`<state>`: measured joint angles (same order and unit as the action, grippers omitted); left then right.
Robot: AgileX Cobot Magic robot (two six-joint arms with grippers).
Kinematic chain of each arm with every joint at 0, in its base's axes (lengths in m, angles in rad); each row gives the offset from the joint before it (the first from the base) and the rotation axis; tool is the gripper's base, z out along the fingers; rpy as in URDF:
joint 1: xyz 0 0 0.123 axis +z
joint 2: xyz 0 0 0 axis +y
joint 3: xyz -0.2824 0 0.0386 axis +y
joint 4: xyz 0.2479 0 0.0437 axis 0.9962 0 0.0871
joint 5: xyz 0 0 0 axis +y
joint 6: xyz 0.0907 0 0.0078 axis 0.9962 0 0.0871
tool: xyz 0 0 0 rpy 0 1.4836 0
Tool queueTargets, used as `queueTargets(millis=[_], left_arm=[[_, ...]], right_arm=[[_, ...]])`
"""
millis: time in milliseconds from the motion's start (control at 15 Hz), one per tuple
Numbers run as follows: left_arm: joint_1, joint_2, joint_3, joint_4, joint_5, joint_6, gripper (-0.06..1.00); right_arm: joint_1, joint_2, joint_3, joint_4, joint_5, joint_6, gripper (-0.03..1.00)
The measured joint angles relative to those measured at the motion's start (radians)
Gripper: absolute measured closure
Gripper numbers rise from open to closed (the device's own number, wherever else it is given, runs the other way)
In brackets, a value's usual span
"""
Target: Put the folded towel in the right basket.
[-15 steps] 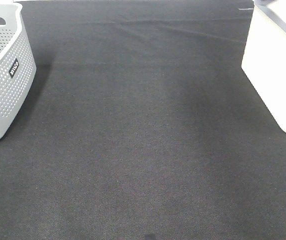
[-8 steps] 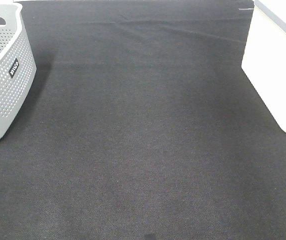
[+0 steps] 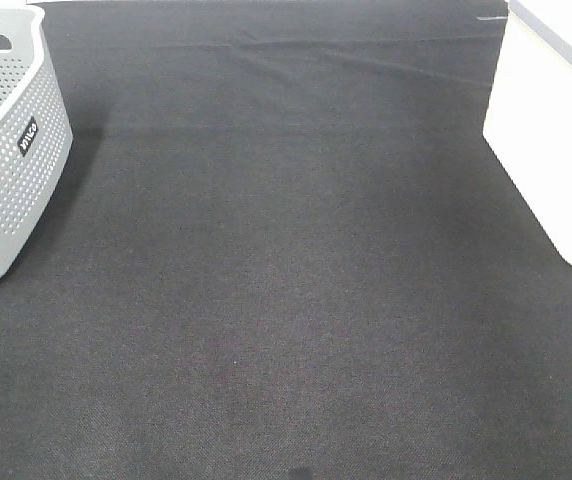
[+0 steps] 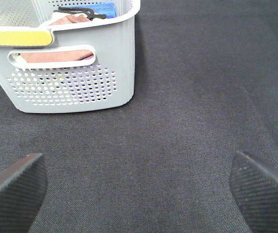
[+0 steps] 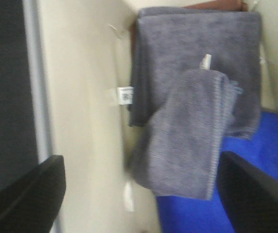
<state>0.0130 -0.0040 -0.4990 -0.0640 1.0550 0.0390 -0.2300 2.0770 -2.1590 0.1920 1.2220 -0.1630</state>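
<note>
The right basket point(image 3: 546, 150) is white and stands at the table's right edge. In the right wrist view I look down into it, along its cream wall point(image 5: 80, 97). A folded grey towel point(image 5: 187, 141) lies inside, slightly blurred, across another grey towel point(image 5: 197, 53) and a blue one point(image 5: 255, 194). My right gripper point(image 5: 139, 194) is open and empty above it, with its fingers point(image 5: 27, 194) wide apart. My left gripper point(image 4: 139, 184) is open and empty over the black cloth. Neither gripper shows in the exterior high view.
A grey perforated basket point(image 3: 6, 150) stands at the left edge. In the left wrist view this basket point(image 4: 71, 82) holds a brown towel point(image 4: 56, 56), a blue item and a black hanger. A black cloth point(image 3: 286, 280) covers the table.
A small dark shape at the top right corner above the white basket has left the exterior view. The baskets have not moved.
</note>
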Motion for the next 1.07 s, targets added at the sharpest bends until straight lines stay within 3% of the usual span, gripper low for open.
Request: queueTargets(millis=[267, 667, 867, 1067], left_arm=[[0.0, 0.0, 0.0, 0.0, 0.0, 0.0, -0.02], [0.0, 0.0, 0.0, 0.0, 0.0, 0.0, -0.02], [0.0, 0.0, 0.0, 0.0, 0.0, 0.0, -0.02], [0.0, 0.0, 0.0, 0.0, 0.0, 0.0, -0.02]], right_arm=[[0.036, -0.06, 0.0, 0.054, 0.0, 0.0, 0.17], [0.251, -0.235, 0.033, 0.02, -0.001, 0.052, 0.17], [0.299, -0.393, 0.221, 0.011, -0.001, 0.053, 0.17], [0.299, -0.607, 0.572, -0.02, -0.002, 0.053, 0.17]])
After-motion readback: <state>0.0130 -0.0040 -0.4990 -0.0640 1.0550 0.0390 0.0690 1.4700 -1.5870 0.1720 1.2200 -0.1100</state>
